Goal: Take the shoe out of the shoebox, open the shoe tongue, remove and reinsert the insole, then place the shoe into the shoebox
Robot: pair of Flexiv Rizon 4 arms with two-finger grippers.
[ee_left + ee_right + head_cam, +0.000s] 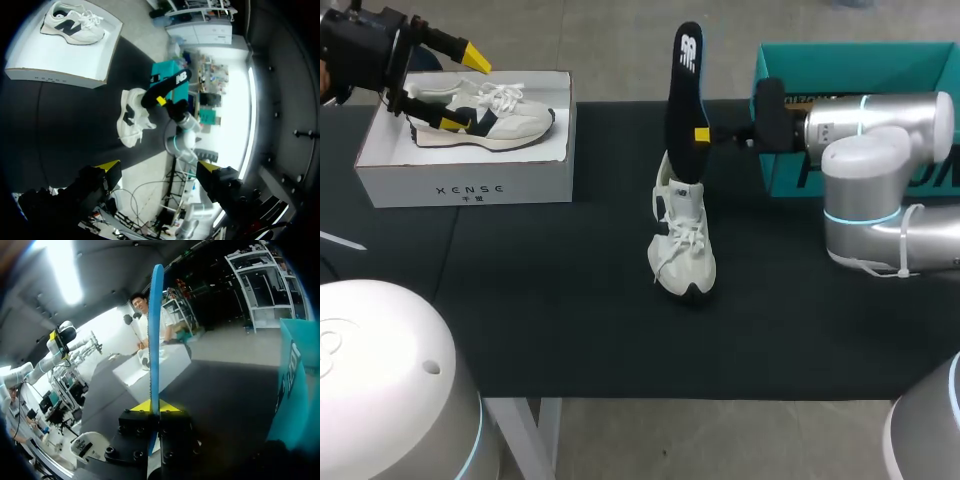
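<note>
Above the shoe (682, 245), R claw (702, 135) is pinched on the upright insole (685, 100). Step prob. reinsertion; next needs its low end fed into shoe's mouth. L claw (465, 90), far left of shoe, gapes empty.

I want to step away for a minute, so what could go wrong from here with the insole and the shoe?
1. The right gripper pinches the upright insole by its thin edge; pushing down may make it twist or slip.
2. The shoe on the black mat stands unheld, with the left gripper open over the white shoebox, so it may tip or slide.
3. Loose laces could catch the insole.
</note>
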